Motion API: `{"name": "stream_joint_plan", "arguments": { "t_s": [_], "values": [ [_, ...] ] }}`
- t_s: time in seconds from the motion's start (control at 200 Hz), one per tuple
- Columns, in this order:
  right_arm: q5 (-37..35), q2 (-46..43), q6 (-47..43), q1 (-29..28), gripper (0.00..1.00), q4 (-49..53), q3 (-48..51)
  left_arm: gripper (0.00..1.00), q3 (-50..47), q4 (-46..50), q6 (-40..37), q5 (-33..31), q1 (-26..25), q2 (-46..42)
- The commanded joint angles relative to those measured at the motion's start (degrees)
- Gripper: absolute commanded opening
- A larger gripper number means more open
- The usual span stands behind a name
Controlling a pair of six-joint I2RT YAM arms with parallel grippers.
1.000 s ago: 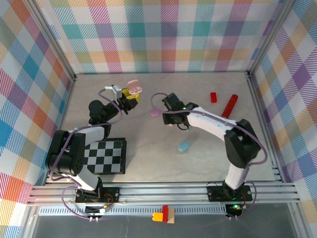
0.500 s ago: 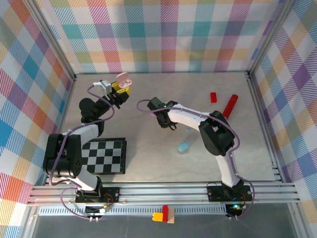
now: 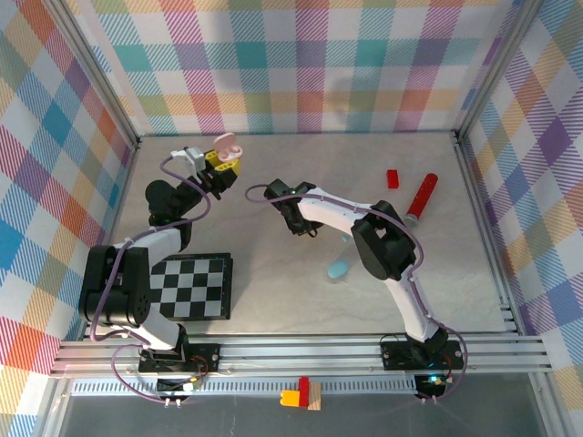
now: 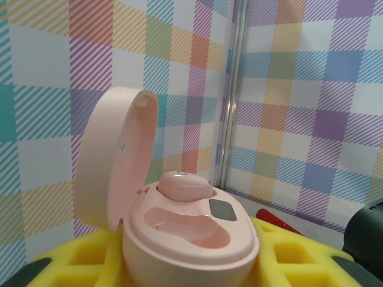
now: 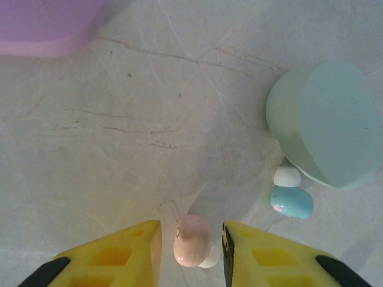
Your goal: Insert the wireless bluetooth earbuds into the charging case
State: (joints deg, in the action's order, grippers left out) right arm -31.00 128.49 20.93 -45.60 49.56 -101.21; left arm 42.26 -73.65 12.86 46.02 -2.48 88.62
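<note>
Top view: the left tool (image 3: 225,157) sits at the far left of the desk (image 3: 273,300), clamped on the open pink case (image 3: 225,143). The right tool (image 3: 306,228) is low over the desk, right of the pink case and nearer the arms; how wide it stands cannot be told from here. A blue case (image 3: 339,269) lies further right and nearer again, and two red blocks (image 3: 393,178) are well to the pink case's right.

Left wrist view: yellow fingers (image 4: 287,260) pinch the pink case from both sides. Its lid stands up on its left, a seated bud (image 4: 182,185) fills the far well, and the near well is a bare hollow.

Right wrist view: the fingers (image 5: 114,260) stand narrowly apart, a loose pink bud (image 5: 191,239) on the desk between them with a sliver of gap each side. A blue bud (image 5: 291,202) lies to its right, just beside a mint case (image 5: 326,119); a purple case (image 5: 48,24) is far up-left
</note>
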Motion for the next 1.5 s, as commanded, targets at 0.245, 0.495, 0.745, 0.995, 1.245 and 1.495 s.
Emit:
{"name": "stream_joint_plan", "arguments": {
  "t_s": [0.245,0.495,0.745,0.995,1.245,1.495],
  "values": [
    [-0.6,2.2,0.4,-0.3,0.25,3.5,-2.1,0.38,1.6,-2.4,0.9,1.5,0.7,-2.7],
    [-0.2,1.4,1.0,-0.4,0.19,3.3,-1.8,0.38,1.4,-2.5,0.8,1.5,0.7,-3.1],
    [2.6,-10.4,1.0,-0.2,0.18,-5.9,8.0,0.38,0.0,-1.7,-0.3,0.7,-0.3,-3.9],
    [13.5,-29.2,4.9,1.1,0.18,-16.8,21.1,0.38,-0.6,3.2,-4.8,-0.8,-4.7,-4.6],
    [27.5,-46.4,7.2,3.4,0.17,-26.4,29.6,0.38,0.7,8.9,-11.3,-3.3,-10.9,-3.3],
    [39.5,-54.4,8.8,6.6,0.18,-35.4,31.7,0.38,2.9,6.0,-12.3,-3.9,-16.1,1.8]
  ]
}}
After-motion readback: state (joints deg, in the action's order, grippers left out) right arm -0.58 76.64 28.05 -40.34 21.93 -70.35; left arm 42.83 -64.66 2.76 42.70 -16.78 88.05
